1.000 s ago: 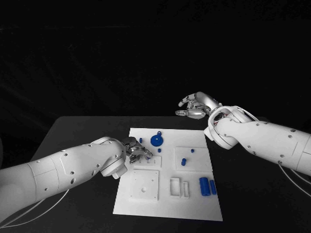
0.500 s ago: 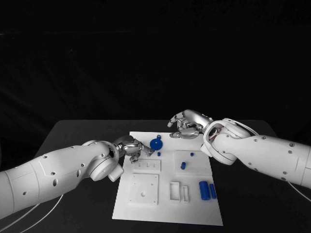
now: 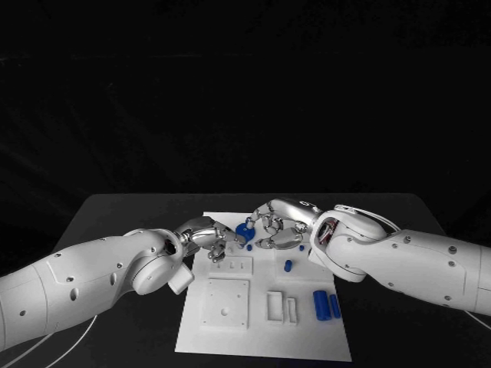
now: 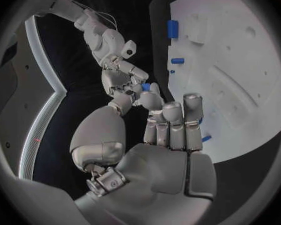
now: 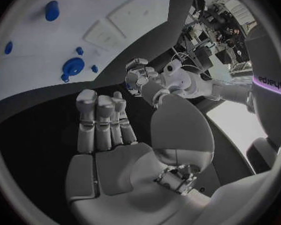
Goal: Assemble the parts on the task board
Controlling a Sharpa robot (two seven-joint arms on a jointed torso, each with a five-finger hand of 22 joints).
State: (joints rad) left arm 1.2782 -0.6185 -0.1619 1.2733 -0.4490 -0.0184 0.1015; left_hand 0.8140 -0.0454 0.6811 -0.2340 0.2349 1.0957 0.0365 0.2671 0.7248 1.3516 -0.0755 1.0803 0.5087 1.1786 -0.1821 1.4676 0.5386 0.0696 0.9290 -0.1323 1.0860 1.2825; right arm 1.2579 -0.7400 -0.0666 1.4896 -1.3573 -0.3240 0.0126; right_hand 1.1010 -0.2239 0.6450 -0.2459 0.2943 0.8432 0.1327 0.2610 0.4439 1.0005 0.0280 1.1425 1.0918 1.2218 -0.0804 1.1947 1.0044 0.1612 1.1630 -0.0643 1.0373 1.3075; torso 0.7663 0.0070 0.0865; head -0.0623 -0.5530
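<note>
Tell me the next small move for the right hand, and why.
Probably ease the right hand toward the left fingers, to take the small blue part they hold. It hovers beside the round blue part at the task board's far end, fingers apart and holding nothing; the left hand sits close on the other side, so go slowly.

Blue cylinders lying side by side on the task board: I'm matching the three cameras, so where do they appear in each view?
Head view: the blue cylinders lie in the near right part of the task board.
Left wrist view: the blue cylinders lie close to the board's edge.
Right wrist view: the blue cylinders are out of view.
Shared landmark: the white task board itself.
</note>
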